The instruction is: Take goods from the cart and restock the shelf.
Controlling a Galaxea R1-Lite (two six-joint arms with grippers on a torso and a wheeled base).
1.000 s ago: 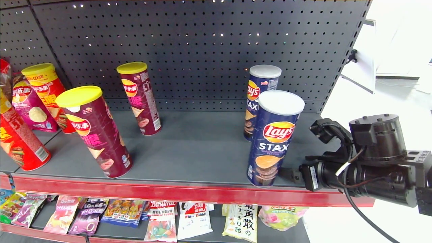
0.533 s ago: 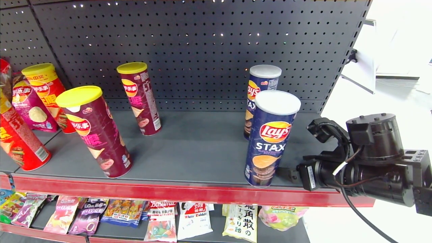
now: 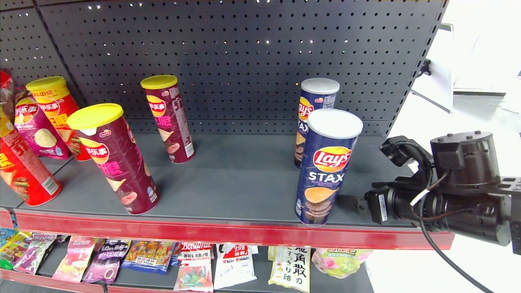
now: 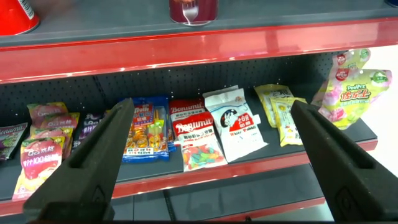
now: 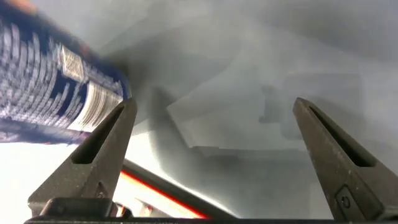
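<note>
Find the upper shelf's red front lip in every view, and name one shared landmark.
Head view: the red front lip runs just below the blue can.
Left wrist view: it runs under the maroon can.
Right wrist view: a thin strip beside the blue can.
Shared landmark: the grey shelf board behind it.

L gripper [image 4: 212,104] jaws apart, snack bags [image 4: 233,124] beyond

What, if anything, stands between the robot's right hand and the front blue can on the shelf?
Nothing visible does. The open right hand sits just beside the front blue can, which stands upright at the front edge of the shelf.
</note>
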